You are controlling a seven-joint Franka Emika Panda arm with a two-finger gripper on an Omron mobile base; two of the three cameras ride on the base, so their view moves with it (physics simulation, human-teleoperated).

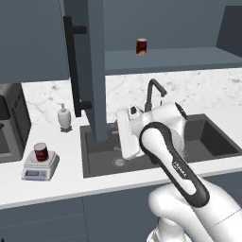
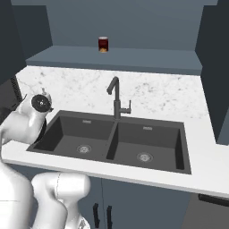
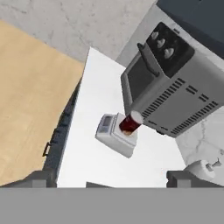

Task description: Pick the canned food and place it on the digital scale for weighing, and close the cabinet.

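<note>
Canned food (image 1: 41,151) stands upright on the digital scale (image 1: 39,167) at the counter's left end, while the cabinet (image 1: 92,71) door hangs open over the sink (image 1: 156,146). Right base view: another red can (image 2: 103,44) sits on the far shelf. Hand view: the gripper (image 3: 109,180), jaws wide and empty, points toward the scale beside a toaster oven (image 3: 175,83).

**Surfaces around my sink**

Behind the matt black sink (image 2: 117,138) I see a veined, marble-look wall (image 2: 147,91). The desk (image 1: 71,182) beside it looks smooth white. The canned food (image 1: 40,151) shines dark red; the cabinet (image 1: 97,71) is matt slate-blue.
</note>
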